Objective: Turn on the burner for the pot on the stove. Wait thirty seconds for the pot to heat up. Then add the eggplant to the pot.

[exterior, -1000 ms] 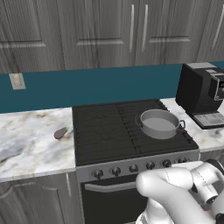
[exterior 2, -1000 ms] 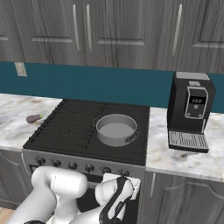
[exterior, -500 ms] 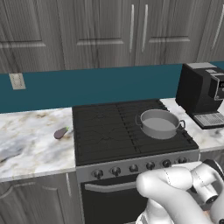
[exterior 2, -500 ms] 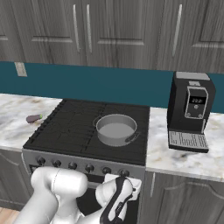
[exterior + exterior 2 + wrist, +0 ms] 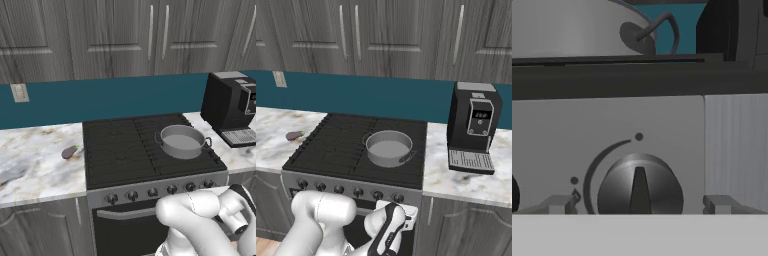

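two pincer (image 5: 639, 205) tips spread wide, empty, flanking round ridged dark knob (image 5: 640, 185); smooth grey metal pot (image 5: 577, 27) above.

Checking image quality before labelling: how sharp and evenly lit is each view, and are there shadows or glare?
Left base view: flat, even light, crisp; the small dark purple eggplant casts hardly any shadow. Right base view: equally sharp, no glare on the round grey metal pot. Hand view: soft and blurry close up, with a bright sheen on the dark round knob.

A black coffee machine (image 5: 474, 127) stands on the marble counter (image 5: 466, 182). Grey cabinets (image 5: 115, 37) hang above a teal backsplash (image 5: 110, 97), which bears a wall outlet (image 5: 19, 92).
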